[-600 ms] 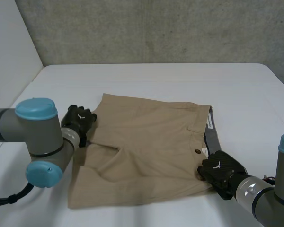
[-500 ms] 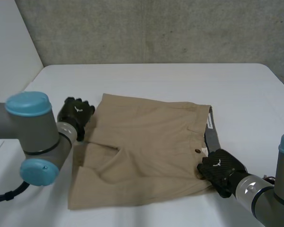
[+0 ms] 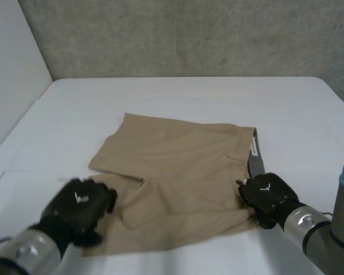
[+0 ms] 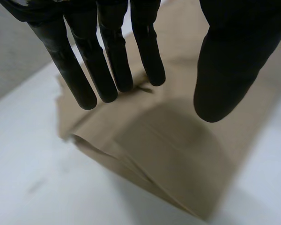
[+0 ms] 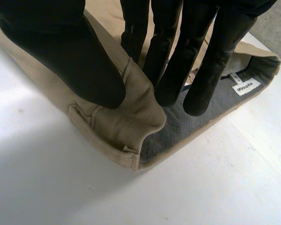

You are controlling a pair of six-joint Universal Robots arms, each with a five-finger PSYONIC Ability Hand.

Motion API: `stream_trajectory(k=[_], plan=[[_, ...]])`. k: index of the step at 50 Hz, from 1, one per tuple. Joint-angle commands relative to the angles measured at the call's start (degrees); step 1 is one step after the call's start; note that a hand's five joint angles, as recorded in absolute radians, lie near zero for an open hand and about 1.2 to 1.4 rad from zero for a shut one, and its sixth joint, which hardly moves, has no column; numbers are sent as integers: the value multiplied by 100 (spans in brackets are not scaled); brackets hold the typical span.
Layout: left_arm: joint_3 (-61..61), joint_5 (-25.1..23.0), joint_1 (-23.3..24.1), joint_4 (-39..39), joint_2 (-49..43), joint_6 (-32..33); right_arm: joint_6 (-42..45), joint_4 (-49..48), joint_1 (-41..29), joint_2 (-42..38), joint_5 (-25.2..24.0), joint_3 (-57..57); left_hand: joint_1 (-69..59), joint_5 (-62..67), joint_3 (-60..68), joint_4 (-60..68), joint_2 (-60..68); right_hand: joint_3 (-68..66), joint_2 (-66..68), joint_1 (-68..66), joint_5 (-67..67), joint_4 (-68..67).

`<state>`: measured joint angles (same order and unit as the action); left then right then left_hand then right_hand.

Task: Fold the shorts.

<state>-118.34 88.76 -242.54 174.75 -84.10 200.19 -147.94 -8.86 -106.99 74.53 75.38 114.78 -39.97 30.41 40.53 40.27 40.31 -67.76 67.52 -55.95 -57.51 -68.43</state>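
Right hand (image 3: 268,196) pinches the shorts (image 3: 178,166) at a waistband corner, thumb against fingers. Left hand (image 3: 80,207) spread wide, empty, apparently just above a leg hem.

Item: one pair of tan shorts (image 3: 178,172), twill weave, lying spread on the white table (image 3: 189,97), centred and slightly toward 6 o'clock.

Orientation: waistband (image 3: 253,157) at 3 o'clock, both legs pointing to 9 o'clock. The far leg (image 3: 117,152) lies flat. The near leg (image 3: 137,229) is rumpled, with a crease running from the crotch notch at mid-garment.

Waistband: turned open, grey lining (image 5: 187,124) exposed, with a white label (image 5: 245,86) sewn inside. A dark button (image 3: 239,184) sits toward 5 o'clock.

Condition: the waistband's 5 o'clock corner is raised into a bunched ridge, pinched by the right hand (image 5: 61,51).
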Motion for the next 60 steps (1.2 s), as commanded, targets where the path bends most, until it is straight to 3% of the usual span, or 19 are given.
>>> stream_trajectory(k=[1,9,26,38,42,48,60], plan=[[-637,-237,-12,155,0,11,-24,-46,-24,-9,-6,1,334,-379,-390,-364,-368,-1224,1248,-2405,-1249,-1157],[-796,-201,-214,1148,-861,64,-24,-64,-15,-9,-67,10,469,-513,-525,-499,-503,-1224,1248,-2405,-1249,-1157],[-620,-175,-232,1641,-1284,161,-24,-81,3,-9,-58,27,369,-413,-425,-399,-403,-1224,1248,-2405,-1249,-1157],[-638,-175,-241,2054,-1433,169,-15,-72,12,0,-58,10,-4000,3955,3944,3970,3966,-1224,1248,-2405,-1249,-1157],[-638,-166,-215,2037,-1355,169,81,-11,12,35,-15,-34,-4003,3959,3947,3973,3969,-1224,1248,-2405,-1249,-1157],[-620,-175,-215,1669,-573,187,528,637,3,701,3,-104,-4003,3959,3947,3973,3969,-1224,1248,-2405,-1249,-1157],[-138,-237,-267,-281,1649,108,1610,2967,12,2214,-76,-465,-4003,3959,3947,3973,3969,-1224,1248,-2405,-1249,-1157]])
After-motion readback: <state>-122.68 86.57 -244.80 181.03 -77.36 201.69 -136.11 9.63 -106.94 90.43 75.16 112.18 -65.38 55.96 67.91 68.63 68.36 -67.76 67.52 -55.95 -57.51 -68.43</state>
